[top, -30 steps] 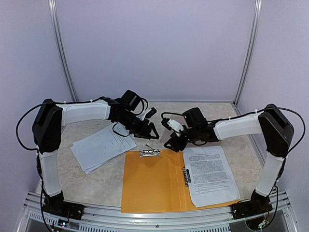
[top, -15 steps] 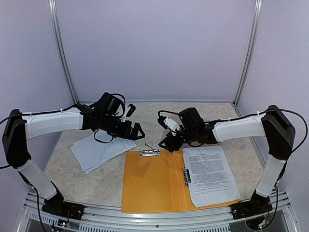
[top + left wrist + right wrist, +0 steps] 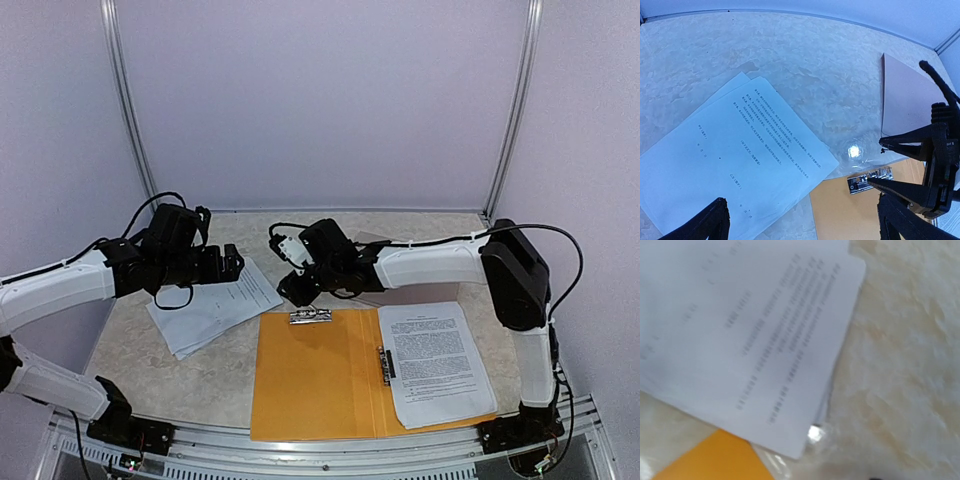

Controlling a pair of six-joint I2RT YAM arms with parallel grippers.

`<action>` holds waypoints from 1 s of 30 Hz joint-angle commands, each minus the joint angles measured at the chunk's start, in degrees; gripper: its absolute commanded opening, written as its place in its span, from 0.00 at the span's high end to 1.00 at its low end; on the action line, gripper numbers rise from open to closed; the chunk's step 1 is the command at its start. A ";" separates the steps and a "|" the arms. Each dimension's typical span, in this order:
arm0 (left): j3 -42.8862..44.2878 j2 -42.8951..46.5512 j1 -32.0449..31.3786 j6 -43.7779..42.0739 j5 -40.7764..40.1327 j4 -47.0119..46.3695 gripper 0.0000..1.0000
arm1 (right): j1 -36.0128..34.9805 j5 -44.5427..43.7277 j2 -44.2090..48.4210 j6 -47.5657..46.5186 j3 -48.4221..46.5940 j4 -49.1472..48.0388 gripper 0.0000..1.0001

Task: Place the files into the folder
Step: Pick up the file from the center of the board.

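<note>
The orange folder (image 3: 315,375) lies open near the front edge, with a metal clip (image 3: 310,316) at its top. One set of files (image 3: 435,360) rests on the folder's right flap. A loose stack of files (image 3: 205,310) (image 3: 740,155) lies on the table to its left. My left gripper (image 3: 232,266) (image 3: 802,227) hangs open and empty over that stack's right corner. My right gripper (image 3: 292,288) (image 3: 876,164) hovers just above the clip with its fingers apart and nothing between them. The right wrist view is blurred and shows the files (image 3: 750,330) and a folder corner (image 3: 705,460).
A clear plastic sleeve (image 3: 855,150) lies under the loose stack's corner beside the clip. A taupe cover (image 3: 907,100) lies on the table behind the right gripper. Purple walls close the table at the back and sides.
My left arm has swung left, away from the clip to over the loose stack, and its jaws have opened wide. My right arm has moved left, to above the clip.
</note>
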State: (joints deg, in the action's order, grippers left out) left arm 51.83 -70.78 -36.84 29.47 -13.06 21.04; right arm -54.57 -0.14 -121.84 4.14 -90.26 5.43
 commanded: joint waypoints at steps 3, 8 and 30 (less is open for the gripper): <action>-1.00 0.53 0.45 1.44 -1.86 1.41 0.01 | -0.85 -6.63 -4.22 2.11 -4.98 10.58 0.50; -0.51 -0.70 0.45 2.31 -2.83 2.43 0.01 | -0.81 -7.41 -4.57 3.02 -5.45 12.82 0.58; 0.16 -5.42 0.45 3.22 -3.16 2.45 0.01 | -0.29 -18.12 7.16 11.45 7.24 13.84 0.59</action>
State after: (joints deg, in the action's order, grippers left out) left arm 51.46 -75.07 -36.73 32.21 -15.57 22.52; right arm -54.96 -15.68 -119.07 12.16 -86.59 19.90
